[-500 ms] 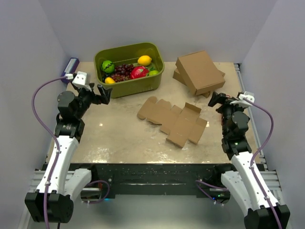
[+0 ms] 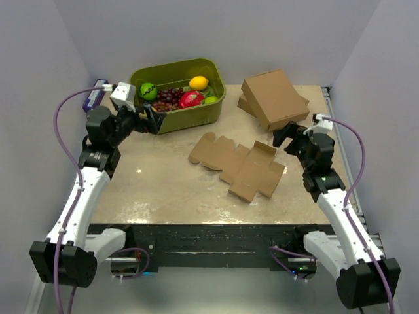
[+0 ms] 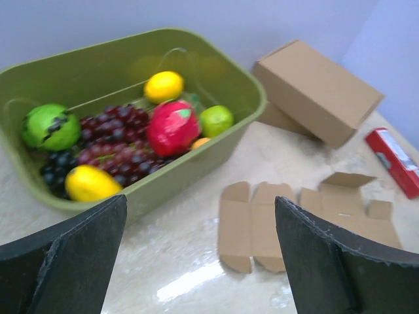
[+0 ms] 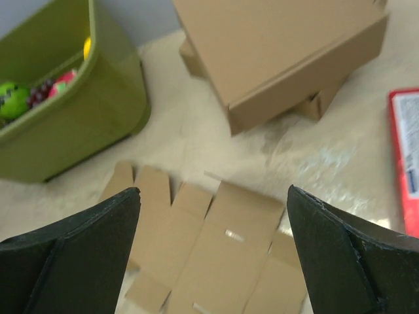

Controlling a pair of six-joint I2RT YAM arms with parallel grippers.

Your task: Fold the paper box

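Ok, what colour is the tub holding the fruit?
The tub is olive green, seen best in the left wrist view.

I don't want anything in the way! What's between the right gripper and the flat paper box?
Nothing. Only bare table lies between the right gripper and the paper box, as the top view shows.

The left end effector [image 3: 200, 209] gapes wide before a green fruit bin [image 3: 203, 162] and the flat paper box [image 3: 262, 222].
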